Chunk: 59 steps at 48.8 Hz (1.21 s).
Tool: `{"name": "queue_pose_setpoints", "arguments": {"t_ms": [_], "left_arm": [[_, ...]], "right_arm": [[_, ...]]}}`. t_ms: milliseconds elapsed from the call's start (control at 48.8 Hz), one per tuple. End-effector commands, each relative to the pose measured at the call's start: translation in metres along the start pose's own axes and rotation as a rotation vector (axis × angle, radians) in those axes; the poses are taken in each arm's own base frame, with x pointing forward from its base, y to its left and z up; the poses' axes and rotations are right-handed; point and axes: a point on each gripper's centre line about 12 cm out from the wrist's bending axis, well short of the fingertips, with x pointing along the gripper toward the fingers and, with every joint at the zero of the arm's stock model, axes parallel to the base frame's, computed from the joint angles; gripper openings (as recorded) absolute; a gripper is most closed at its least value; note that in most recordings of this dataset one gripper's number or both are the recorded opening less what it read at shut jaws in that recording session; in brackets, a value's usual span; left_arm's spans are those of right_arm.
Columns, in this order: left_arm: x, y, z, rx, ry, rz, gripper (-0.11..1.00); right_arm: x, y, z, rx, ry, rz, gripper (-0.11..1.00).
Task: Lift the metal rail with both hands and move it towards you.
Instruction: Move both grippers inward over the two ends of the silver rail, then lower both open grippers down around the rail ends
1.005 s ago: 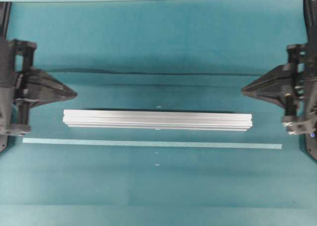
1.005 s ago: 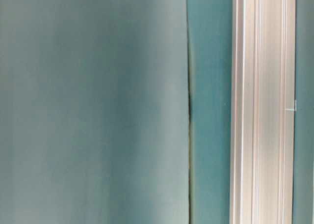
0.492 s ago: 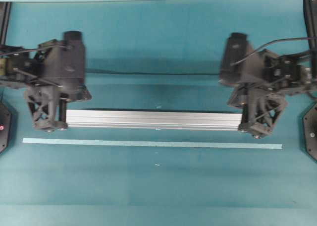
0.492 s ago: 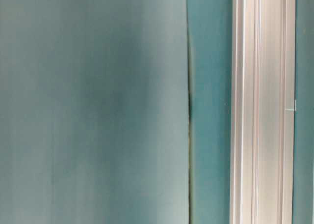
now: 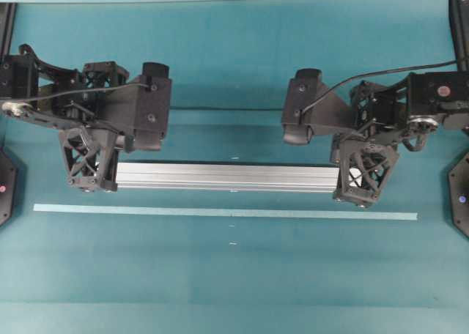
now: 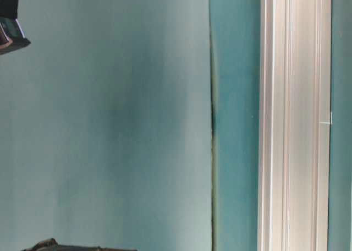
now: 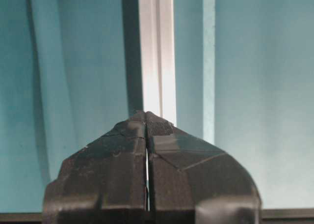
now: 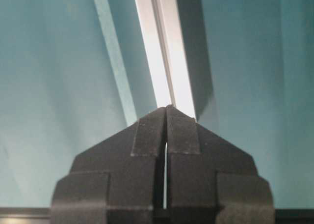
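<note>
The metal rail (image 5: 227, 177), stiff, smooth and likely slippery, lies flat just behind the pale tape strip (image 5: 220, 212), parallel to it. It is best gripped near both ends. There the left gripper (image 5: 89, 174) and right gripper (image 5: 359, 182) are poised, jaws together, holding nothing.

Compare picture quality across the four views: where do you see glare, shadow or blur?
Overhead: sharp, evenly lit; the rail shines mildly. Table-level: soft focus, a broad dark shadow band on the cloth. Left wrist: the rail glares nearly white, casting a dark shadow alongside; the left hand is close and slightly blurred. Right wrist: similar glare and shadow beyond the right hand.
</note>
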Motion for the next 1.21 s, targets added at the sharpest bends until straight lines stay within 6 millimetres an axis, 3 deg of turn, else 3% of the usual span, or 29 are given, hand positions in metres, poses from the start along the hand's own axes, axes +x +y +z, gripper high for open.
{"name": "queue_pose_setpoints", "arguments": {"t_ms": [0,144,267,390,472,574,656,902,1189], "left_arm": [[-0.005,-0.001,0.004,0.011,-0.040,0.006,-0.06],[0.002,-0.002,-0.004,0.008,-0.011,0.002,-0.03],[0.009,-0.002,-0.011,-0.002,0.017,-0.001,0.05],[0.013,-0.003,-0.016,0.005,0.024,-0.003,0.33],[0.017,-0.004,-0.018,0.011,0.017,-0.002,0.57],[0.025,-0.005,-0.022,0.008,0.015,-0.004,0.86],[0.029,-0.006,-0.025,0.008,0.016,-0.005,0.98],[0.037,-0.006,-0.029,0.010,-0.002,0.000,0.99],[0.073,-0.008,-0.044,0.003,0.021,-0.005,0.99]], "right_arm": [[-0.002,0.002,0.002,-0.011,-0.026,0.004,0.04],[0.001,0.001,0.001,-0.035,-0.027,0.003,0.18],[0.003,0.001,0.000,-0.079,-0.029,0.002,0.47],[0.008,0.003,-0.003,-0.161,-0.038,-0.001,0.84],[0.011,0.005,-0.002,-0.206,-0.053,-0.009,0.98],[0.013,0.004,-0.001,-0.216,-0.070,-0.011,1.00],[0.016,0.004,-0.001,-0.215,-0.070,-0.011,0.99],[0.024,0.003,-0.006,-0.213,-0.064,-0.013,0.99],[0.040,0.000,-0.009,-0.207,-0.121,-0.014,0.99]]}}
